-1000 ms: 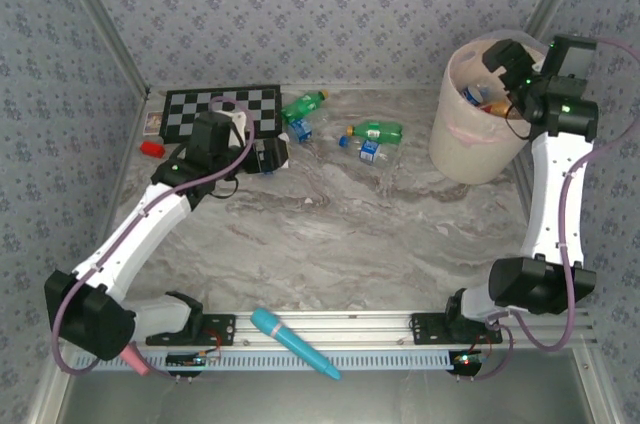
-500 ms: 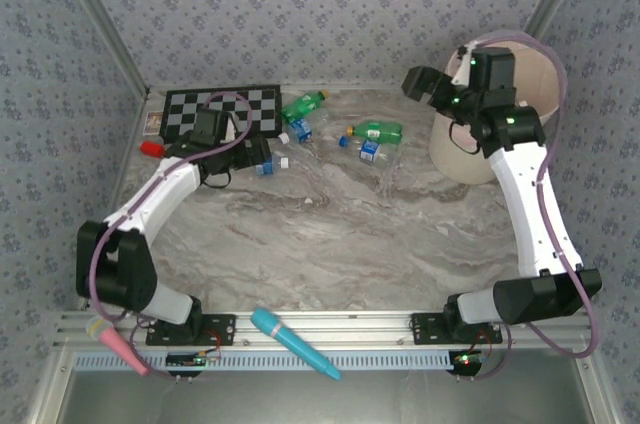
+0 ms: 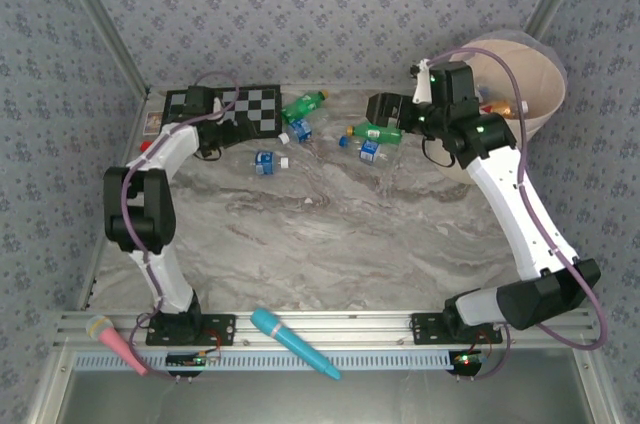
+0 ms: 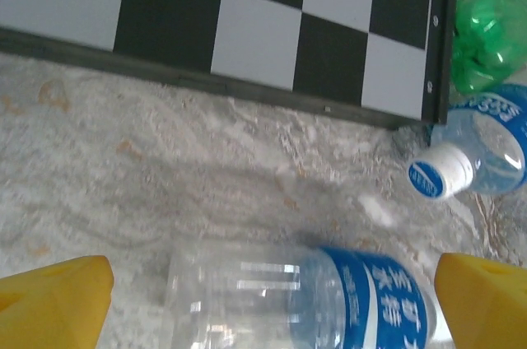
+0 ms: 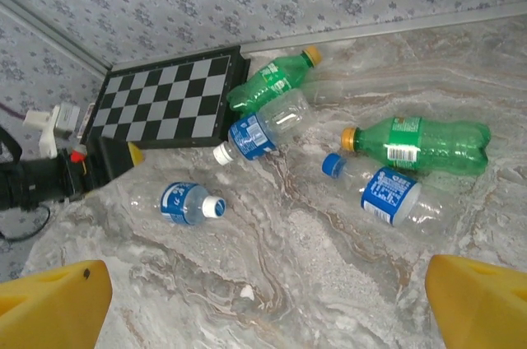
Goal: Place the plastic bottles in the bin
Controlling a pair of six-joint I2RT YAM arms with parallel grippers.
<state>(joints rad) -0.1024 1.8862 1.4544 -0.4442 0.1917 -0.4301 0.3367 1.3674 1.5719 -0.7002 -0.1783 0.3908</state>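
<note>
Our right gripper (image 5: 263,304) has swung away from the bin (image 3: 535,74) at 2 o'clock and now hangs over the green bottle (image 3: 378,131) at 1 o'clock. Its fingers are spread wide and carry nothing, so we judge that the next pick begins. Our left gripper (image 4: 263,308), also wide, has drawn back toward the checkerboard (image 3: 240,109) at 11 o'clock. It has left a small clear bottle (image 3: 265,162) lying on the table. Five plastic bottles wait there.

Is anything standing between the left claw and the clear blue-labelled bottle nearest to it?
Nothing visible does. The bottle lies on bare marble, seen between the open fingers of the left claw; the checkerboard is beyond it.
</note>
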